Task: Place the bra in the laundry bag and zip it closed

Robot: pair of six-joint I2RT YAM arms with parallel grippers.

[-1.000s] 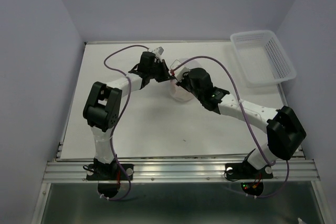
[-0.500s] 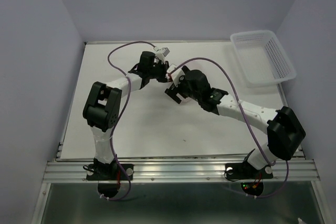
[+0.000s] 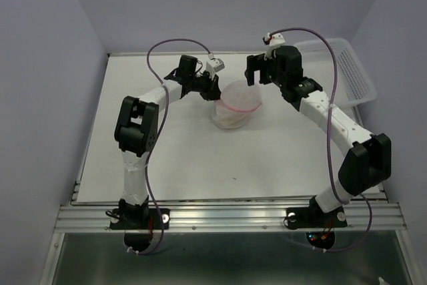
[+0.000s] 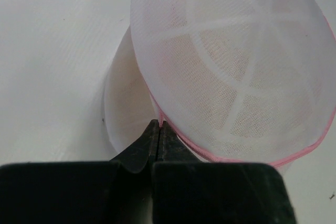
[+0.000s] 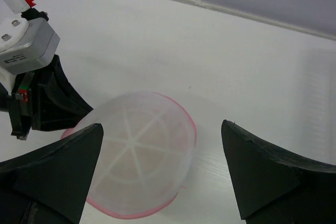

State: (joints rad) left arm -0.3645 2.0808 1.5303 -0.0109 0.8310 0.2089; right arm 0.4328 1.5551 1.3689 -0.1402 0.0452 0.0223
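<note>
The laundry bag point(image 3: 235, 105) is a round white mesh pouch with a pink zipper band, lying at the table's far middle. A peach tint shows through its mesh: the bra point(image 4: 218, 56) is inside. My left gripper point(image 3: 215, 93) is shut on the pink rim of the laundry bag point(image 4: 231, 66) at its near-left edge, fingertips point(image 4: 155, 129) pressed together on the band. My right gripper point(image 3: 259, 71) hangs open above and to the right of the bag, holding nothing. In the right wrist view the laundry bag point(image 5: 139, 156) lies below the wide-apart right gripper point(image 5: 161, 125), with the left gripper point(image 5: 44, 103) beside it.
A rigid white slotted basket point(image 3: 341, 78) stands at the far right corner. The right arm's forearm runs along the right side of the table. Purple cables loop above both wrists.
My right gripper opened, let go of the bag's rim and rose away to the far right. The bag now shows whole. My left gripper kept its grip and shifted slightly right.
</note>
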